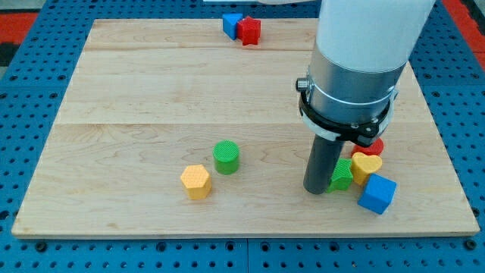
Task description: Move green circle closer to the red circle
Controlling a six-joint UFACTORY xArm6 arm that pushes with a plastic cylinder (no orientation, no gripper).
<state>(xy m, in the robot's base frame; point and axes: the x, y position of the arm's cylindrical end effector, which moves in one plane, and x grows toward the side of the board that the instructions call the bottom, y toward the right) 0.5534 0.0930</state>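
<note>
The green circle (226,157) stands on the wooden board (151,91) a little left of the middle, near the view's bottom. The red circle (375,146) is at the right, partly hidden behind the arm's body, in a cluster with other blocks. My tip (318,189) rests on the board just left of that cluster, touching or nearly touching a green star-like block (342,175). The tip is well to the right of the green circle.
A yellow hexagon (196,181) lies just below-left of the green circle. A yellow heart (367,164) and a blue cube (377,195) sit in the right cluster. A blue block (231,23) and a red block (248,31) touch at the top edge.
</note>
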